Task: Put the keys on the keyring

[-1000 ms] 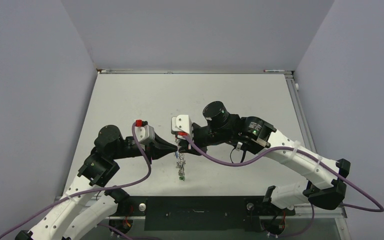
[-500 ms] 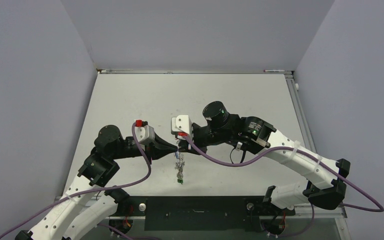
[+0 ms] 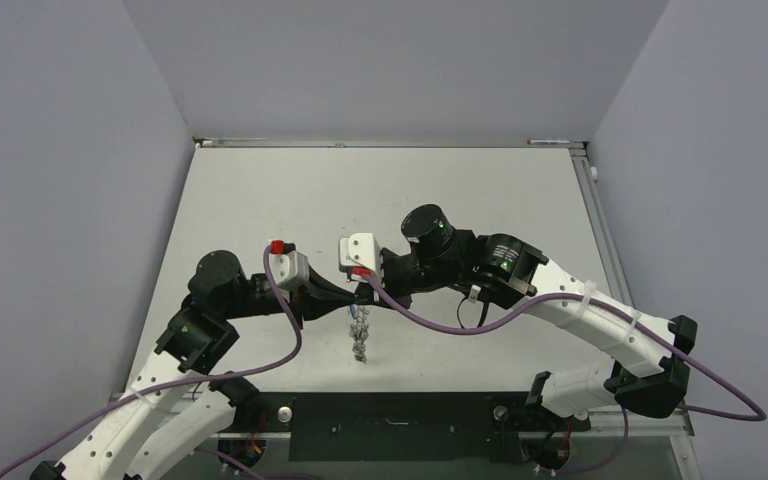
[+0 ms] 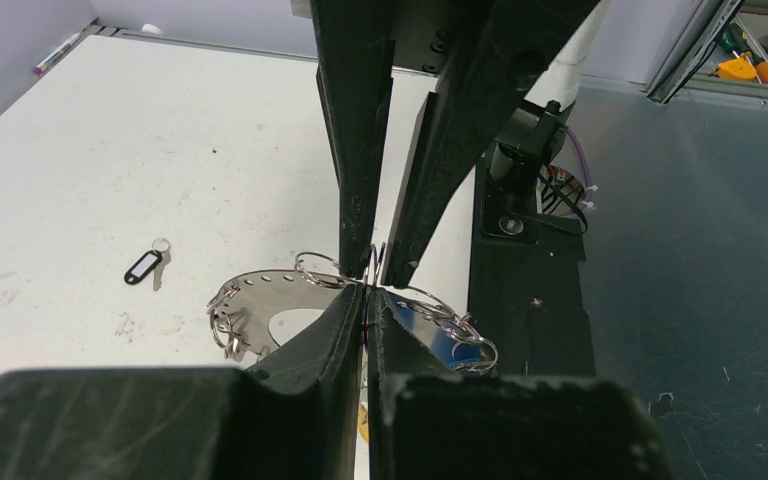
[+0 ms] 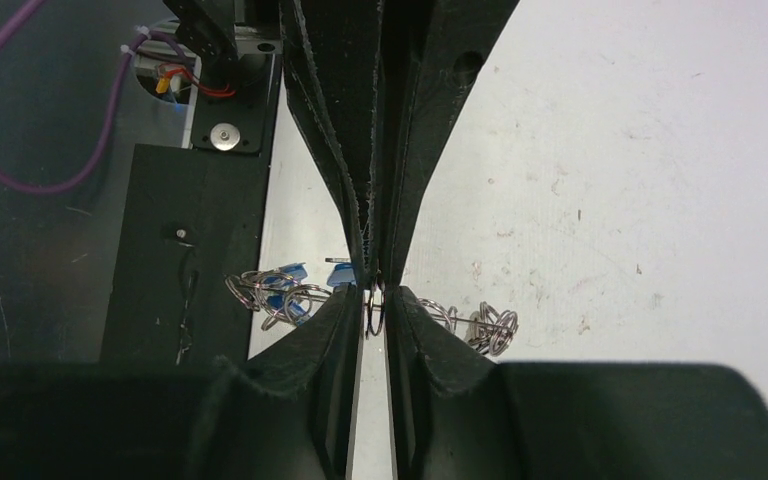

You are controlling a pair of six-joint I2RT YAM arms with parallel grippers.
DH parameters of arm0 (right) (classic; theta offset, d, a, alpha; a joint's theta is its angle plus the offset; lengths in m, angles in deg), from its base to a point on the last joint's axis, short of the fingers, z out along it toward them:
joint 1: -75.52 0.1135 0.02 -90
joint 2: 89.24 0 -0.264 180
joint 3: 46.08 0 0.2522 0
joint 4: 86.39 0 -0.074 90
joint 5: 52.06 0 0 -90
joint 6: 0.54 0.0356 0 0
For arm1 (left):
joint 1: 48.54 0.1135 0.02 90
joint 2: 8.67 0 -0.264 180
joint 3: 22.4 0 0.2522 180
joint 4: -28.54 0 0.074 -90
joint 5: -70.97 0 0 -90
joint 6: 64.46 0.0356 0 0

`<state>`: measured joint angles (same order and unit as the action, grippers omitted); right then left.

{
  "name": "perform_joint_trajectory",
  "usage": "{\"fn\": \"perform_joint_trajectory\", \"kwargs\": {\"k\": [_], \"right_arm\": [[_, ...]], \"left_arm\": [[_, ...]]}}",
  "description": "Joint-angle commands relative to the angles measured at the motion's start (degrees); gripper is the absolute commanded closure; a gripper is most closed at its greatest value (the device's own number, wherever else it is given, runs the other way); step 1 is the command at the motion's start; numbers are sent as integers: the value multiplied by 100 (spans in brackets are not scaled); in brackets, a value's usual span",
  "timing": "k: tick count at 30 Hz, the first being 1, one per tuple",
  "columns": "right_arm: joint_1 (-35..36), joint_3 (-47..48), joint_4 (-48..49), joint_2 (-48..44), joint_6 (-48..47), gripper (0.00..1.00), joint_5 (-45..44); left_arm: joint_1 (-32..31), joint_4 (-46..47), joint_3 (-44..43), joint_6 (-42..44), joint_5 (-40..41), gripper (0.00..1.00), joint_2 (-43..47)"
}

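Note:
In the left wrist view my left gripper (image 4: 368, 293) is shut on the rim of the keyring (image 4: 260, 300), a flat grey metal ring with small holes, held above the table. Several keys hang from it on wire loops, among them blue-headed keys (image 4: 448, 345). In the top view the bunch (image 3: 361, 338) dangles below both grippers. My right gripper (image 5: 373, 297) faces the left one tip to tip. Its jaws stand a narrow gap apart with one wire loop (image 5: 374, 310) between them. A loose black-headed key (image 4: 143, 266) lies on the table.
The black base plate (image 3: 400, 425) and the arm mounts run along the table's near edge, right below the hanging bunch. The white table (image 3: 290, 200) is walled on three sides. A purple cable (image 3: 430, 322) sags under the right wrist.
The right wrist has shifted slightly left, toward the left gripper, and its jaws have narrowed around the wire loop. The left gripper has held still, shut on the keyring.

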<state>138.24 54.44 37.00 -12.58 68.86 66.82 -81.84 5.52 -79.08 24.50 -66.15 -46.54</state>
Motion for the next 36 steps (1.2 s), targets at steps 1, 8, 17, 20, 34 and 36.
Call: {"fn": "perform_joint_trajectory", "kwargs": {"k": [1,8,17,20,34,36], "right_arm": [[39,51,253,39,-62,88,72],[39,-63,405,-96,-22,95,128],[30,-540,1557,-716,325,95,87],[16,-860,2138,-1032,494,95,33],[-29,-3000,5414,-2468,1549,95,-453],[-40,-3443,6346,-2630,1888,95,-531]], "left_arm": [[8,416,-244,-33,-85,100,78],[8,452,-237,-41,-87,100,132],[8,1112,17,-195,53,58,745],[16,1076,-38,-195,221,56,837],[16,2115,-18,-906,461,62,757],[16,2306,8,-1011,450,62,713]]}}
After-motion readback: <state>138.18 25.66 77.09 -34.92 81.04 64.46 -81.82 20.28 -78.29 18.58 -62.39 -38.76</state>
